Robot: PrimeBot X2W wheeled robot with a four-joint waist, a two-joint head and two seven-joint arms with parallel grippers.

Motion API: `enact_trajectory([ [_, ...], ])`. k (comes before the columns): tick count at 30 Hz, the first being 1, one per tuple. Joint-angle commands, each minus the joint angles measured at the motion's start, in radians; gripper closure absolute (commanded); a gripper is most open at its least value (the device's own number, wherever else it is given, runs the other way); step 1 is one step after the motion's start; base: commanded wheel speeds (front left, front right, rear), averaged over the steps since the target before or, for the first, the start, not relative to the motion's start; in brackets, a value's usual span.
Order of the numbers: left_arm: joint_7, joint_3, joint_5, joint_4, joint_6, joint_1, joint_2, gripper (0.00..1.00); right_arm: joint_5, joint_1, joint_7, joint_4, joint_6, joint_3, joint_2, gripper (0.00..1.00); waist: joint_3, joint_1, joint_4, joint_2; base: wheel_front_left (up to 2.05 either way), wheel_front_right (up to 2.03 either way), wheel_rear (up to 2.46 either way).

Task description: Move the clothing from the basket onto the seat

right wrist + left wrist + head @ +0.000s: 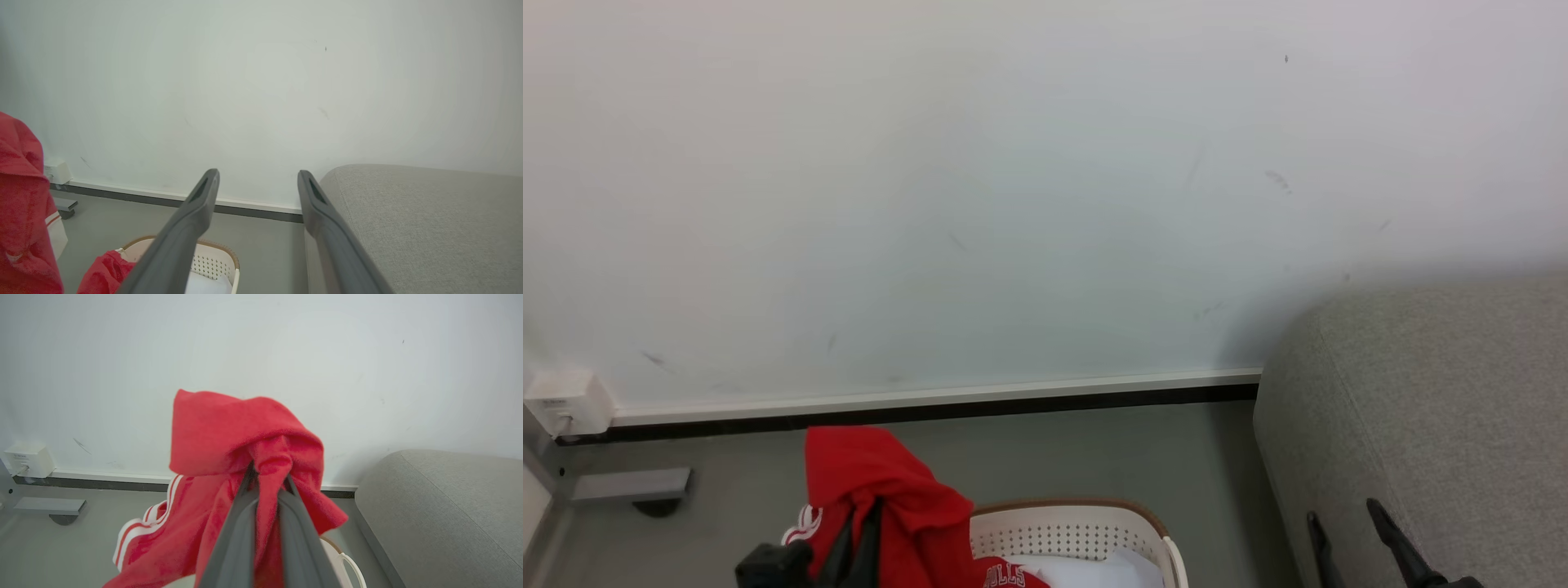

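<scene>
Two claws are mine, and they stand differently. My left claw (269, 473) is pressed together on a fold of the red garment (229, 428), pinching the fabric between its dark fingers. The cloth bunches over the fingertips and hangs down on either side, and white stripes show on the part that trails to the lower left in the left wrist view.

In the head view this garment hangs higher than the basket (1078, 523), just left of its brown rim. I cannot tell whether its lower end is free of the basket. A second red piece (1006, 575) with white lettering lies in the basket, beside a plain white sheet (1111, 570). The basket stands on the grey floor (1094, 457), near the seat (1437, 408) but apart from it.

My right claw (257, 175) is spread wide and holds nothing. Its two fingers point toward the white wall (245, 81), just beside the rounded end of the seat. A small white box (568, 402) sits at the foot of the wall, far left.
</scene>
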Motion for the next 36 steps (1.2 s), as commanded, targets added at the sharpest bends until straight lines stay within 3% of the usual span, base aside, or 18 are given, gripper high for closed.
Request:
enact_trajectory([
  [1,0.001,-0.001,0.000,-0.024,-0.005,0.018,0.017,1.00,0.016,0.001,-0.003,0.005,-0.002,0.027,-0.012,0.00,-0.005,0.0003,-0.002,-0.0001,0.00,0.00,0.00],
  [8,0.026,-0.026,0.021,-0.091,-0.023,0.026,0.054,1.00,0.063,-0.035,-0.003,0.016,-0.002,0.147,-0.058,0.00,-0.009,0.0003,-0.007,-0.0001,0.00,0.00,0.00],
  [17,0.103,-0.111,0.060,-0.206,-0.074,-0.010,0.082,1.00,0.207,-0.197,-0.003,-0.005,-0.002,0.468,-0.202,0.00,0.002,0.0003,-0.012,-0.0001,0.00,0.00,0.00],
  [23,0.154,-0.194,0.078,-0.264,-0.109,-0.037,0.069,1.00,0.296,-0.341,-0.003,-0.009,-0.002,0.707,-0.267,0.00,0.009,0.0003,-0.016,-0.0001,0.00,0.00,0.00],
  [30,0.199,-0.320,0.084,-0.305,-0.150,-0.075,0.049,1.00,0.370,-0.491,-0.003,0.026,-0.002,0.896,-0.289,0.00,0.015,0.0003,-0.023,-0.0001,0.00,0.00,0.00],
  [36,0.212,-0.441,0.023,-0.337,-0.168,-0.114,0.053,1.00,0.443,-0.555,-0.003,0.083,-0.002,1.011,-0.294,0.00,0.018,0.0003,-0.018,-0.0001,0.00,0.00,0.00],
])
